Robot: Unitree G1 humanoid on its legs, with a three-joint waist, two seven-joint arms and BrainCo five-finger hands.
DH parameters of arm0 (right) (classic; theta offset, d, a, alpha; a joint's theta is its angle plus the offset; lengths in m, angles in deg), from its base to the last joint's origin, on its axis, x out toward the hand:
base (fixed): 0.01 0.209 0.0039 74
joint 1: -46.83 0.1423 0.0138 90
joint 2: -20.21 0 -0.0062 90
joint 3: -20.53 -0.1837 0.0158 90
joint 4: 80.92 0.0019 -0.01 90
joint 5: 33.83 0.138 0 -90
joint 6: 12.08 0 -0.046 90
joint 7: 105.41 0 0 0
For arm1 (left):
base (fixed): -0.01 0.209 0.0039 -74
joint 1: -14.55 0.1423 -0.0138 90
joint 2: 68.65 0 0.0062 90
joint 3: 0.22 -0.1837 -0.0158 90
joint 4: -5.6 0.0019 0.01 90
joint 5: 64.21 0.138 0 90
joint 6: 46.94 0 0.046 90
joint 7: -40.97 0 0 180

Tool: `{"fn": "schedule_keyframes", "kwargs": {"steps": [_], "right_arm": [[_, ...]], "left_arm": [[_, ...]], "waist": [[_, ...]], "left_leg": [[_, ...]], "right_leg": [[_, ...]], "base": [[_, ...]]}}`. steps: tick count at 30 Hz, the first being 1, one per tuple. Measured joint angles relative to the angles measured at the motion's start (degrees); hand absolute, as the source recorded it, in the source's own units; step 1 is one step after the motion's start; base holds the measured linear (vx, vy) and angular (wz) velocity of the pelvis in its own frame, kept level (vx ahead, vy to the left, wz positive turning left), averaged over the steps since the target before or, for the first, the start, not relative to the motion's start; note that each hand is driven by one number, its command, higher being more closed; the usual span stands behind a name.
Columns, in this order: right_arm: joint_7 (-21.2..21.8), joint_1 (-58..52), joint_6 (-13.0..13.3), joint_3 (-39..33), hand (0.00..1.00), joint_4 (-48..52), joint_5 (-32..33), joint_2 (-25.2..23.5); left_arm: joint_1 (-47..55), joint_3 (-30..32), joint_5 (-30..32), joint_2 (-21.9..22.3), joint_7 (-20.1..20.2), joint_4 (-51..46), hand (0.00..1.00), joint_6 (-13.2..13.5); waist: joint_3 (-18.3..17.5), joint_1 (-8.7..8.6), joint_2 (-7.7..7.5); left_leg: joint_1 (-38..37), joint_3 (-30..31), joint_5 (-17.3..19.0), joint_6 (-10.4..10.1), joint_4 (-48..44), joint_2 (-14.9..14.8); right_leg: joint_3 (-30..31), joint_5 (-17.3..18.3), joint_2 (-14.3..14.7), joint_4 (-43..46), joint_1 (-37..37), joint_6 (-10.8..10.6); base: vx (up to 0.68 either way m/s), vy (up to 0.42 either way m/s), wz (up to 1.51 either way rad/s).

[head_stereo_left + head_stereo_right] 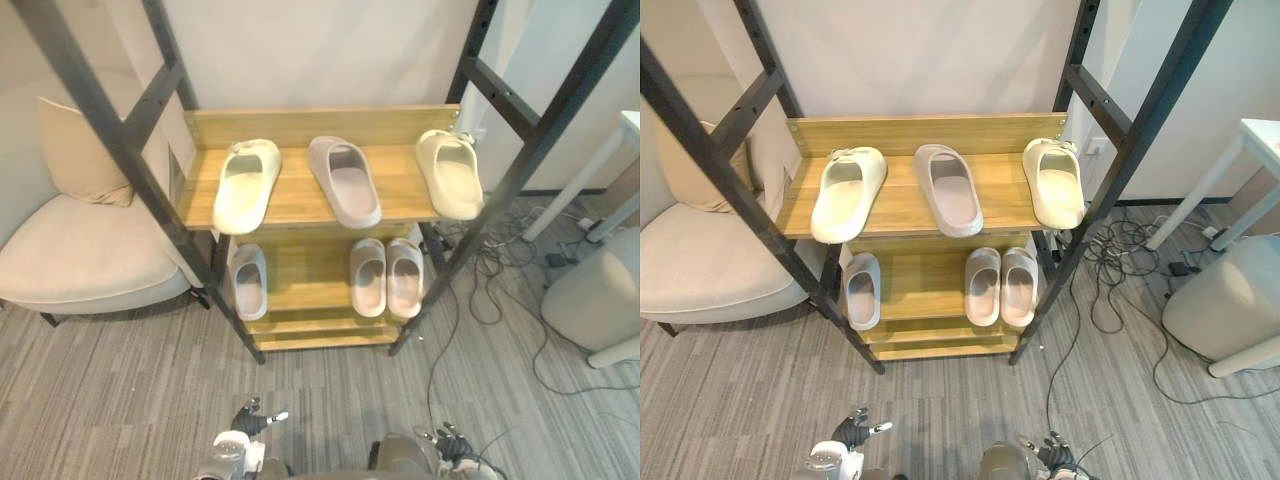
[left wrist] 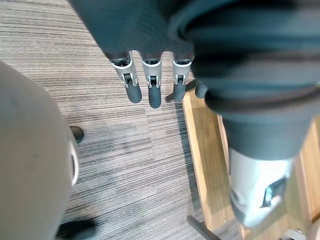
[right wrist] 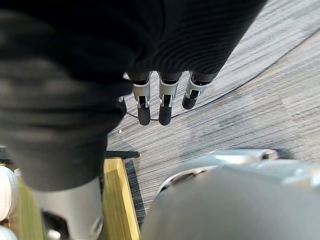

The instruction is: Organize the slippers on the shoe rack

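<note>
Slippers sit unpaired on the top shelf of the shoe rack: left cream slipper at its left edge, pinkish slipper mid-shelf, right cream slipper at its right edge. Left hand and right hand hang low, fingers released, empty. No grasp is begun; the next move probably calls for reaching up to the pinkish slipper.

6x slippers, 1x rack, 1x chair
</note>
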State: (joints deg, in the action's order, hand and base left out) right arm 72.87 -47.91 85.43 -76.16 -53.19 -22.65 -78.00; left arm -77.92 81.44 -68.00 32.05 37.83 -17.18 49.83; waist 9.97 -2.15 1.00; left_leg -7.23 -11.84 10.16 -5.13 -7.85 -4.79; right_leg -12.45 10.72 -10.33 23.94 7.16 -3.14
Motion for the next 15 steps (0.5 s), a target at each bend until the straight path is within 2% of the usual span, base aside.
{"fn": "schedule_keyframes", "kwargs": {"steps": [1, 2, 3, 8, 11, 12, 13, 15], "right_arm": [[0.0, -0.2, 0.0, 0.0, 0.00, 0.0, 0.0, 0.4], [0.1, -0.3, -0.1, 0.0, 0.00, -0.2, 0.0, 1.5], [0.0, -0.3, -0.1, 0.0, 0.00, -0.3, 0.0, 1.7], [0.0, -0.4, 0.0, 0.0, 0.00, -0.4, 0.0, 1.2], [-0.1, -0.4, 0.0, 0.0, 0.00, -1.4, 0.0, 0.9], [-0.1, -0.6, 0.0, 0.0, 0.00, -1.8, 0.0, 0.9], [-0.1, -0.6, 0.0, 0.0, 0.00, -1.8, 0.0, 0.8], [-0.2, -0.5, 0.1, 0.1, 0.00, -1.7, 0.1, -0.5]], "left_arm": [[0.1, 0.0, 0.3, 0.5, 0.1, 0.0, 0.00, 0.1], [0.4, 0.1, 0.4, 2.0, 0.0, -0.2, 0.00, 0.1], [0.4, 0.1, 0.4, 2.5, 0.1, -0.1, 0.00, 0.1], [0.5, 0.4, 0.6, 2.8, 0.1, -0.2, 0.00, 0.2], [0.4, 0.5, 1.4, 2.5, 0.1, -0.2, 0.00, 0.2], [0.4, 0.7, 1.4, 2.4, 0.1, -0.2, 0.00, 0.2], [0.4, 0.7, 1.4, 2.4, 0.1, -0.2, 0.00, 0.2], [0.4, 0.7, 1.4, 1.6, 0.0, -0.3, 0.00, 0.2]], "waist": [[-0.3, -0.08, 0.45], [-0.9, 0.08, 2.22], [-1.0, 0.02, 2.73], [-1.3, -0.01, 2.12], [-1.3, 0.14, 1.76], [-1.4, 0.27, 1.14], [-1.4, 0.29, 1.14], [-1.3, 0.67, -0.40]], "left_leg": [[0.0, 0.0, -0.2, -0.2, 0.4, -0.4], [-0.2, 0.1, -0.8, -0.9, 1.4, -1.7], [-1.1, 0.3, -1.3, -1.0, 1.9, -2.0], [-2.9, 0.6, -3.5, -0.4, 2.8, -2.6], [-2.9, 0.6, -3.9, -0.3, 3.1, -2.5], [-2.7, 0.6, -4.0, -0.3, 3.1, -2.3], [-2.7, 0.6, -4.0, -0.3, 3.1, -2.3], [-2.4, 0.4, -4.9, -0.1, 3.7, -1.6]], "right_leg": [[-0.1, 0.0, 0.6, -0.9, -0.4, 0.0], [-1.0, -0.2, 2.1, -3.2, -1.6, 0.4], [-1.6, -0.2, 2.6, -4.0, -2.7, 0.4], [-2.3, -2.0, 4.3, -9.8, -7.4, 1.4], [-2.0, -5.1, 5.0, -14.8, -9.3, 1.1], [-1.9, -6.0, 5.1, -16.3, -9.8, 1.0], [-1.9, -6.2, 5.1, -16.6, -9.9, 1.0], [-1.4, -9.6, 5.1, -21.6, -11.3, 0.8]], "base": [[0.22, -0.197, 0.19], [0.19, -0.184, 0.13], [0.19, -0.204, 0.15], [0.06, -0.083, 0.02], [-0.03, 0.064, -0.06], [-0.05, 0.070, -0.02], [-0.09, 0.093, 0.00], [-0.13, 0.095, -0.06]]}}
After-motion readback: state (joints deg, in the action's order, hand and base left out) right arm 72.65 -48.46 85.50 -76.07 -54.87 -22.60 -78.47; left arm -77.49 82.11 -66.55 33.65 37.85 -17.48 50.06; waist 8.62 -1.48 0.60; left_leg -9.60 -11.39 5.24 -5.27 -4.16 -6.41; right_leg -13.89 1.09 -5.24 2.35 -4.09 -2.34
